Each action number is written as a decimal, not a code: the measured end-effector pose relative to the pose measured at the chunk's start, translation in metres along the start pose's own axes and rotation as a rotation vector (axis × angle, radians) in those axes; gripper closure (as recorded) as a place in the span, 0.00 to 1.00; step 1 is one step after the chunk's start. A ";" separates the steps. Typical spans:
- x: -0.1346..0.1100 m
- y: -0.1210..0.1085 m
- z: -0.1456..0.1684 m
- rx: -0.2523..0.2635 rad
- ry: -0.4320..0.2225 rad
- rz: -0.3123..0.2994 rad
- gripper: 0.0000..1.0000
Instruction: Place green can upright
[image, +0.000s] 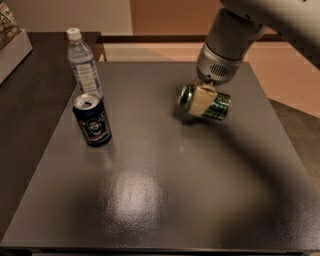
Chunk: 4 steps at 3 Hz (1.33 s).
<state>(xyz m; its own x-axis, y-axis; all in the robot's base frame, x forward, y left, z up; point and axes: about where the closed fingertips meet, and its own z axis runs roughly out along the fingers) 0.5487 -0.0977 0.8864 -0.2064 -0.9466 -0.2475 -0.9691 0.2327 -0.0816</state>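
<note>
The green can (216, 106) is dark green with silver ends and lies on its side, held a little above the dark table (165, 180) at the back right, its left end slightly raised. My gripper (201, 100) comes down from the grey arm above and is shut on the can around its middle. One pale finger (202, 98) shows across the can's front; the other is hidden behind it.
A black can with a round emblem (92, 120) stands upright at the left. A clear plastic water bottle (84, 64) stands just behind it. A box (12, 47) sits on the darker surface at the far left. The table's right edge runs close to the arm.
</note>
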 end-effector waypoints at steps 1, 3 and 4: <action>-0.010 0.004 -0.021 0.021 -0.164 0.005 1.00; -0.021 0.013 -0.046 0.045 -0.524 0.072 1.00; -0.023 0.014 -0.052 0.013 -0.675 0.122 1.00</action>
<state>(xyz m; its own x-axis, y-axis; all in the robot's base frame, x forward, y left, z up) 0.5332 -0.0842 0.9416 -0.1806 -0.5682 -0.8028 -0.9417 0.3354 -0.0255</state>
